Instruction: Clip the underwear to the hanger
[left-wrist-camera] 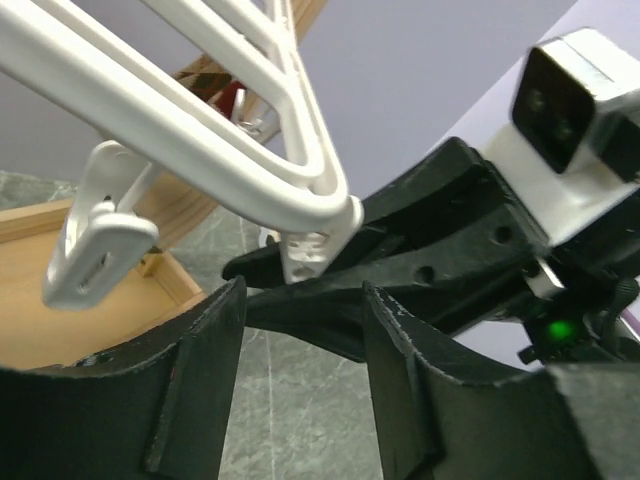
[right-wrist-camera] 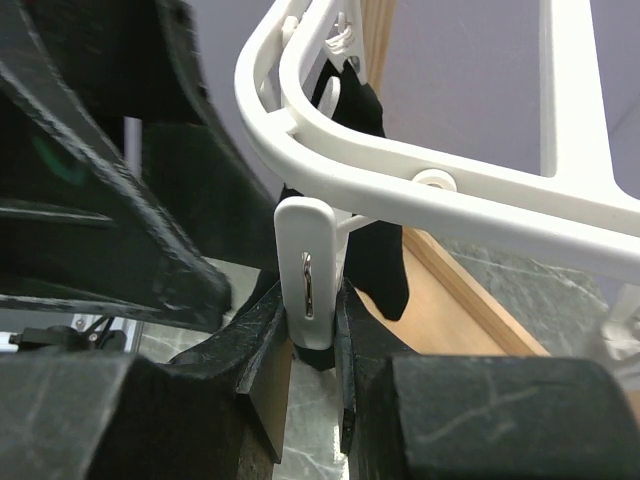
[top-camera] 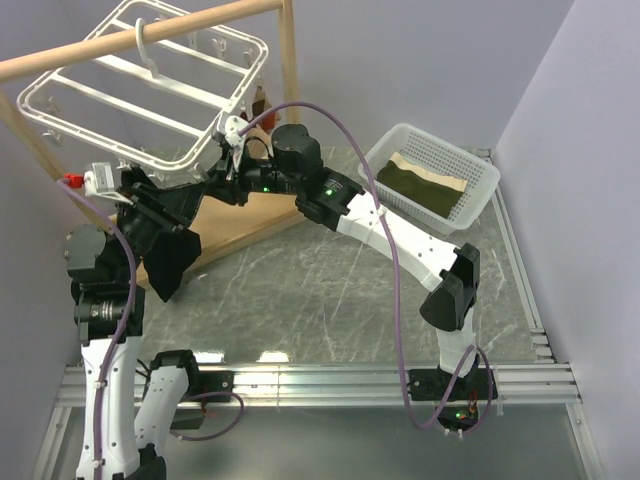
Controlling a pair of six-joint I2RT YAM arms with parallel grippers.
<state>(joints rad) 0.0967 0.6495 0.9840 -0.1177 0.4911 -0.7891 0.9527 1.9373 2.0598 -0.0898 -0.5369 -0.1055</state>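
My right gripper (right-wrist-camera: 312, 340) pinches the hanger (right-wrist-camera: 520, 210) clip (right-wrist-camera: 308, 250); underwear (right-wrist-camera: 378, 250) hangs at 1 o'clock; left gripper (left-wrist-camera: 300, 390) released.

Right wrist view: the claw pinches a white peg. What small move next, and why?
Probably ease the right claw open so the white plastic clip closes. It squeezes that clip under a corner of the white plastic hanger, the black fabric underwear hangs behind it, and the left claw stands open. Whether cloth sits in its mouth is hidden.
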